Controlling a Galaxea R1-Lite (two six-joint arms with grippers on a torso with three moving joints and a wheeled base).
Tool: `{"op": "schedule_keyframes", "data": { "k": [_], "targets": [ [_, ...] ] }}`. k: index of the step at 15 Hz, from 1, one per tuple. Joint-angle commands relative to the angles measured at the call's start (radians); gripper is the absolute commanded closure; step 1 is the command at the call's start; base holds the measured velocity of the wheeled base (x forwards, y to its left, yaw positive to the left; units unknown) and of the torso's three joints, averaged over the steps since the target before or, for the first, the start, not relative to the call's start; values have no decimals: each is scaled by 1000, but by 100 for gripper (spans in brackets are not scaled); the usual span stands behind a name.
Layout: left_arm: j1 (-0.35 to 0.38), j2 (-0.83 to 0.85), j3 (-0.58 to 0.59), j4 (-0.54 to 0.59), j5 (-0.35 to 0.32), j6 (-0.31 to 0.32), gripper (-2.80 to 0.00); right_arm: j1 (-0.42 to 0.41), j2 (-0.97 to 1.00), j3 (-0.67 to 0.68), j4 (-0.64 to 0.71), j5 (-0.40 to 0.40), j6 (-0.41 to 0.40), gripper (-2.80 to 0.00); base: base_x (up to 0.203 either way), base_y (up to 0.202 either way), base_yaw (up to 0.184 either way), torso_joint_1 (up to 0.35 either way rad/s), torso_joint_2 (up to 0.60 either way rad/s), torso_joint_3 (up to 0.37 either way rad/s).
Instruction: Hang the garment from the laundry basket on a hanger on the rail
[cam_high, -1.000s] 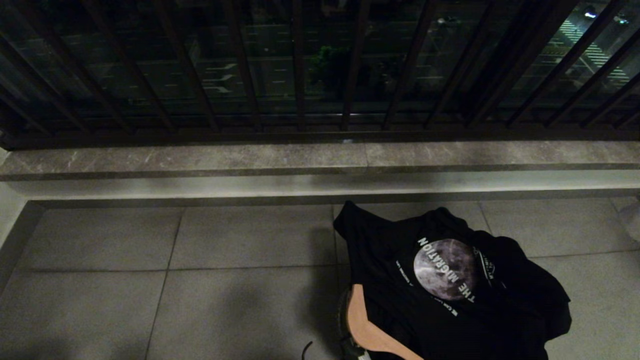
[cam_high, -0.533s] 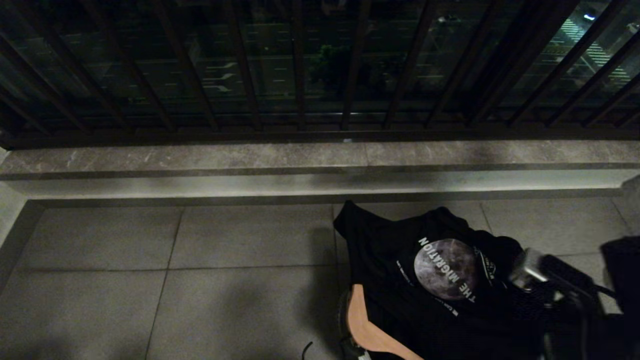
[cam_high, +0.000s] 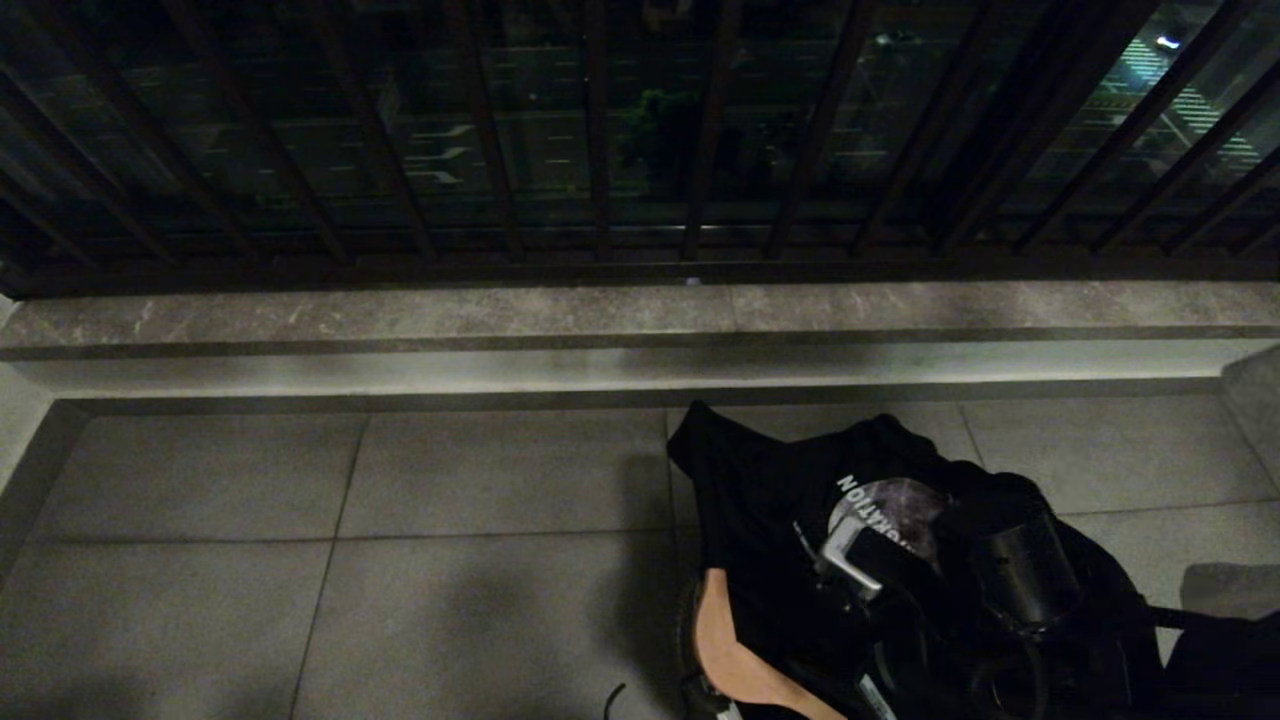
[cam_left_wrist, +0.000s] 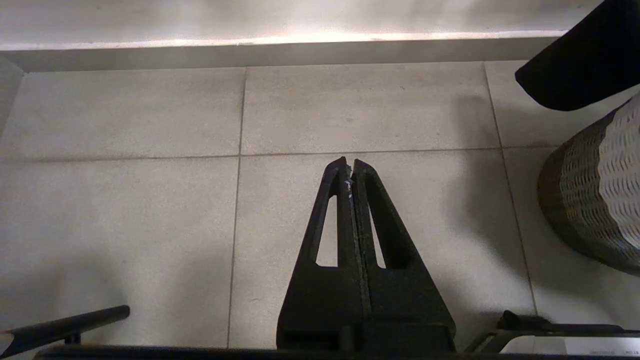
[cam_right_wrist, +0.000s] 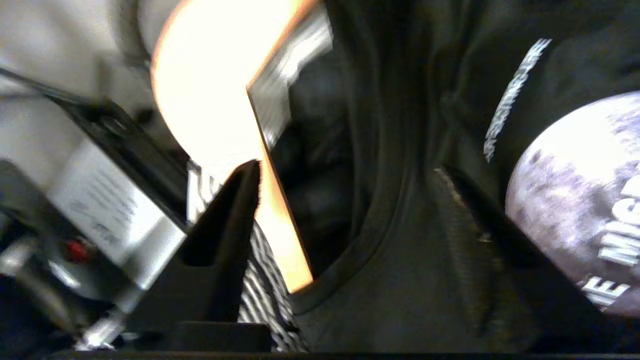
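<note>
Over the black moon-print T-shirt (cam_high: 760, 480) and pale wooden hanger (cam_high: 725, 655), the right gripper (cam_right_wrist: 350, 180) hangs with jaws spread, grasping nothing. Beside the woven laundry basket (cam_left_wrist: 600, 200), the left gripper (cam_left_wrist: 348, 172) is clenched empty.

The garment (cam_high: 760, 500) hides most of the laundry basket (cam_left_wrist: 600, 195); the hanger (cam_high: 735, 655) runs off frame

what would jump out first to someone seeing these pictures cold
First the black t-shirt with a moon print, heaped over the laundry basket on the grey floor tiles at lower right of the head view, a pale wooden hanger poking out beside it. The right gripper hangs open just above the shirt's collar. Behind runs a dark barred railing over a stone ledge.
</note>
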Motion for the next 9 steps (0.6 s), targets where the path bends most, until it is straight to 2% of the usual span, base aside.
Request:
{"op": "schedule_keyframes", "data": {
  "k": [1, 5, 7, 9],
  "targets": [
    [0, 1, 2, 0, 0, 0, 0, 14, 73, 29, -65, -15, -12, -280, 0, 0, 0, 0, 0, 0],
    [0, 1, 2, 0, 0, 0, 0, 56, 115, 201, -308, -47, -101, -280, 0, 0, 0, 0, 0, 0],
    [0, 1, 2, 0, 0, 0, 0, 92, 112, 224, -331, -44, -117, -280, 0, 0, 0, 0, 0, 0],
    [0, 1, 2, 0, 0, 0, 0, 162, 118, 242, -362, -45, -118, -280, 0, 0, 0, 0, 0, 0]
  ]
}}
